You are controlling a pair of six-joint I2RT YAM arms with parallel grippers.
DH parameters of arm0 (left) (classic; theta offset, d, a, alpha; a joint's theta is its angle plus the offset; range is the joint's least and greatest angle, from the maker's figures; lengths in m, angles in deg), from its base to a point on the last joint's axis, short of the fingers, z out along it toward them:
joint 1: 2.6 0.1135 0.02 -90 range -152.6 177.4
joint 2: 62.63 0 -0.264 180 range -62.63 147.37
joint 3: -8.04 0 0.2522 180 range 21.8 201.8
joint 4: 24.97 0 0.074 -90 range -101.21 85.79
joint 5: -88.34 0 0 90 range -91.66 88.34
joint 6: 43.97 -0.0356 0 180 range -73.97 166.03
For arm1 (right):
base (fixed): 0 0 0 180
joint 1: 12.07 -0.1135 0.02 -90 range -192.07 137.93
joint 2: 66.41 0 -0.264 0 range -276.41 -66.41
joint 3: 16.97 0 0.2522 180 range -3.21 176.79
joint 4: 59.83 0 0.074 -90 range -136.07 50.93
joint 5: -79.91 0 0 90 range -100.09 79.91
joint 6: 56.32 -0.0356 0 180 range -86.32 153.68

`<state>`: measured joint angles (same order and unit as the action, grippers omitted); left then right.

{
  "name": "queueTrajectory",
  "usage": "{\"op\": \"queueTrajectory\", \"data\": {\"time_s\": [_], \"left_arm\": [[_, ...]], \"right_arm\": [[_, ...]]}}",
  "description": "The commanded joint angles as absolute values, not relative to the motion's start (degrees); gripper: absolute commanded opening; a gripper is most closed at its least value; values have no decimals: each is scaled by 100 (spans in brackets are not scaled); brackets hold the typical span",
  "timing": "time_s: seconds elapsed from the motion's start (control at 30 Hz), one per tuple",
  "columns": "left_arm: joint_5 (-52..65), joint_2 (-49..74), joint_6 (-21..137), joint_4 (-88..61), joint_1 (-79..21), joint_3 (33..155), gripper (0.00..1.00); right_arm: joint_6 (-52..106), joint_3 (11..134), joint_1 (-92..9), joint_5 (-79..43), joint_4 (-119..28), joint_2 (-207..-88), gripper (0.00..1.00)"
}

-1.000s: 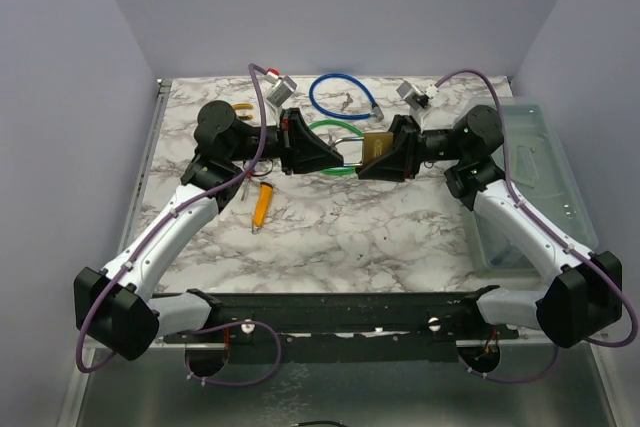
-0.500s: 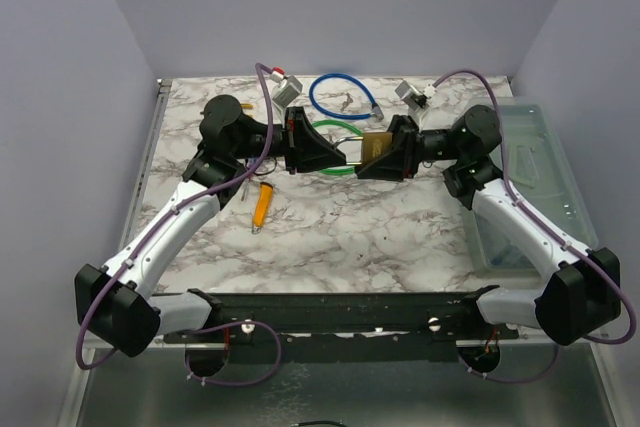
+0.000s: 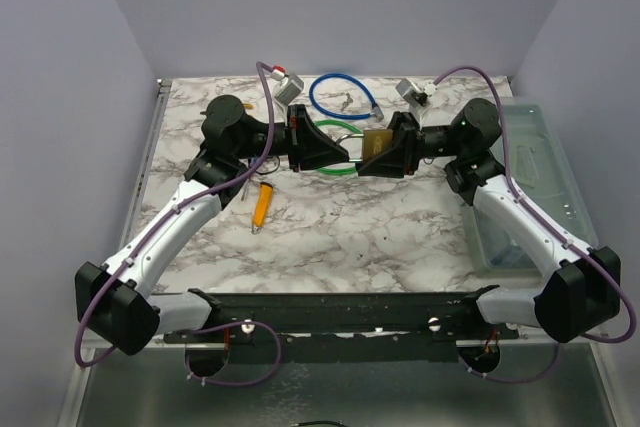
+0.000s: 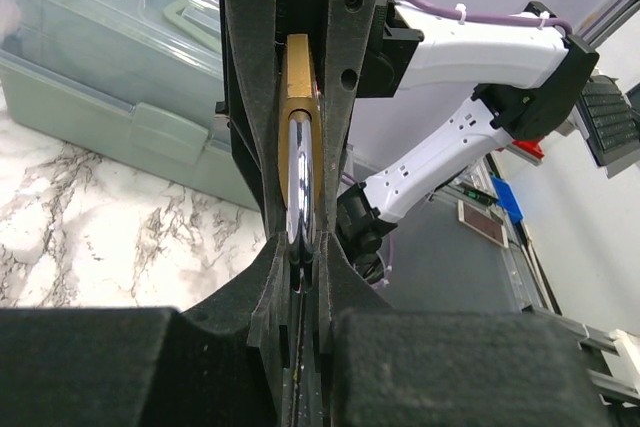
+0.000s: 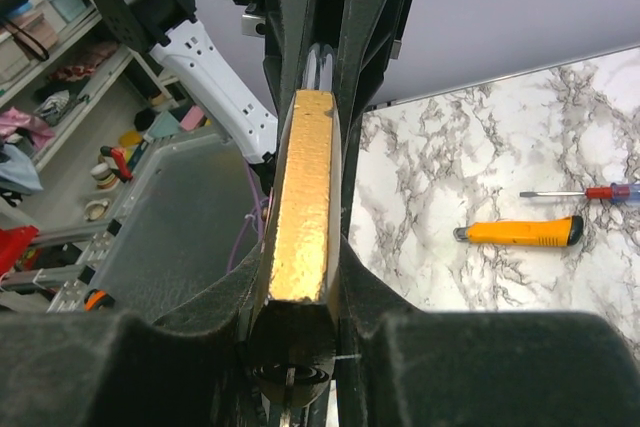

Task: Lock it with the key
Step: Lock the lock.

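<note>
A brass padlock (image 3: 378,144) is held in the air between both arms over the back middle of the marble table (image 3: 350,227). My right gripper (image 3: 382,157) is shut on its brass body (image 5: 303,197). My left gripper (image 3: 338,154) is shut on the padlock's silver shackle (image 4: 300,182), with the brass body (image 4: 298,67) just beyond my fingertips. A dark round part with a thin metal blade, seemingly the key (image 5: 290,375), sits at the near end of the body in the right wrist view. Most of it is hidden by my fingers.
An orange utility knife (image 3: 261,203) and a screwdriver (image 5: 590,191) lie left of centre. A blue cable loop (image 3: 340,97), a green cable loop (image 3: 335,129) and a small silver thing (image 3: 285,85) (image 3: 412,92) lie at the back. A clear plastic bin (image 3: 530,177) stands at the right edge.
Both grippers keep their hold. The left wrist has shifted slightly toward the right arm.
</note>
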<state>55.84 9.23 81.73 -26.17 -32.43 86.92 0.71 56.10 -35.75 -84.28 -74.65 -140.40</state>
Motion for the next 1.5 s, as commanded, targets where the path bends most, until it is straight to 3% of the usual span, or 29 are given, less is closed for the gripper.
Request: {"op": "queueTrajectory", "data": {"time_s": [0.0, 0.43, 0.83, 0.9, 1.03, 1.1, 1.23, 1.47], "left_arm": [[5129, 1399, 8408, -3118, -4127, 8678, 0], [5286, 1281, 8378, -3095, -4148, 8469, 0], [5901, 722, 8350, -2593, -2629, 8246, 0], [5901, 653, 8229, -2570, -2543, 8249, 0], [6060, 639, 8180, -2525, -2504, 8335, 0], [6118, 609, 8145, -2483, -2474, 8349, 0], [6069, 549, 7628, -1827, -2411, 8495, 0], [6600, 473, 7203, -1209, -2386, 8609, 0]], "right_arm": [[99, 5766, -4334, -7934, -7759, -14322, 0], [151, 5798, -4355, -8018, -7604, -14240, 0], [377, 5565, -3510, -7985, -6827, -13840, 0], [379, 5534, -3471, -7975, -6769, -13859, 13], [364, 5663, -3436, -8016, -6620, -13956, 60], [405, 5803, -3360, -7991, -6429, -13979, 70], [409, 6003, -3105, -8067, -6241, -14013, 79], [1002, 6290, -2838, -8603, -5416, -14002, 72]]}}
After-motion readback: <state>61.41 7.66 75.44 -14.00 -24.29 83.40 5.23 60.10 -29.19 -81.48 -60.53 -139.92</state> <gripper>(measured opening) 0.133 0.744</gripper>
